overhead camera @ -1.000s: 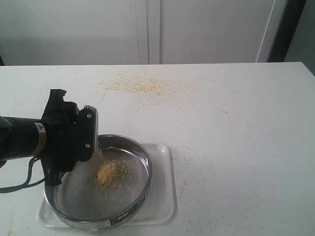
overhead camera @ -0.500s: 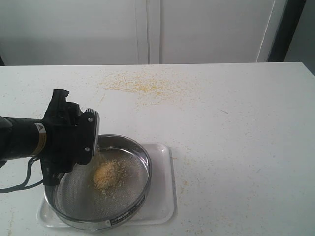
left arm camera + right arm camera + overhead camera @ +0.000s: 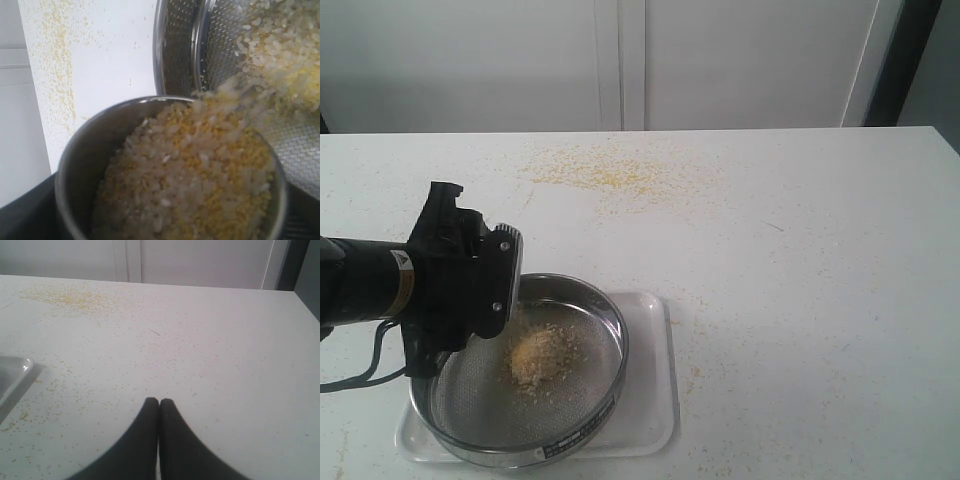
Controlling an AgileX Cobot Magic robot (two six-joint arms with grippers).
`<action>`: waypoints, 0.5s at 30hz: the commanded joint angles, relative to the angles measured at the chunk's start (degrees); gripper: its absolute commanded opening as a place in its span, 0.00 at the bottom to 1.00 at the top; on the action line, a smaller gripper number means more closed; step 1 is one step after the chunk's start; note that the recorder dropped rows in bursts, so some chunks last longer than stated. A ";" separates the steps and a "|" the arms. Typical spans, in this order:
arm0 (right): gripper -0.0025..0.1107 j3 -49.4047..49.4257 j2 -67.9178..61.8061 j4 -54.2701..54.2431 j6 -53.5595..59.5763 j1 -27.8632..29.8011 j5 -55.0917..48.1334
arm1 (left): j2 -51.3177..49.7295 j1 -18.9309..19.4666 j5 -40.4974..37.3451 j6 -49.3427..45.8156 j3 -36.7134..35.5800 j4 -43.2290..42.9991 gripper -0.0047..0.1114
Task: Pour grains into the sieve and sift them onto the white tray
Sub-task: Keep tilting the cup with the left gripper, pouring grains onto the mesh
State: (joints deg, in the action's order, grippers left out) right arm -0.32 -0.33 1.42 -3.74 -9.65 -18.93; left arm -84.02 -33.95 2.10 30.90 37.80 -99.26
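Observation:
My left gripper (image 3: pixel 496 286) hangs over the far-left rim of the sieve (image 3: pixel 612 335), shut on a small steel cup (image 3: pixel 76 160) that is tipped toward the mesh. The cup is full of grains (image 3: pixel 190 175), yellow meal mixed with whitish rice bits, and they spill over its lip. A heap of grains (image 3: pixel 540 356) lies on the mesh. The sieve sits on the white tray (image 3: pixel 656 400). In the exterior view the arm hides the cup. My right gripper (image 3: pixel 159 403) is shut and empty, low over the bare table.
Thin yellow crumbs (image 3: pixel 610 172) are strewn across the far middle of the table, with finer specks around the tray. One corner of the tray (image 3: pixel 14 373) shows in the right wrist view. White cabinet doors stand behind the table.
The heap of grains in the sieve has grown wider. The left gripper has turned slightly with the cup; the falling stream beside it looks thinner. The right gripper's earlier position is not shown.

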 commanded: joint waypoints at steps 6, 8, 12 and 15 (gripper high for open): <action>0.02 0.32 0.33 0.13 0.01 0.46 0.56 | 0.68 -2.16 -0.99 -1.29 0.60 -0.69 0.04; 0.02 0.32 0.33 0.13 0.01 0.46 0.56 | 0.68 -2.16 -0.99 -1.29 0.60 -0.69 0.04; 0.02 0.32 0.33 0.13 0.01 0.46 0.56 | 0.68 -2.16 -1.00 -2.37 0.60 -0.69 0.04; 0.02 0.32 0.33 0.13 0.01 0.46 0.56 | 0.68 -2.16 -1.00 -2.65 0.60 -0.69 0.04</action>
State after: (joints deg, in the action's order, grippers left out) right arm -0.32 -0.33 1.42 -3.74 -9.65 -18.93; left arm -84.02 -35.87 1.90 28.60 37.80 -99.37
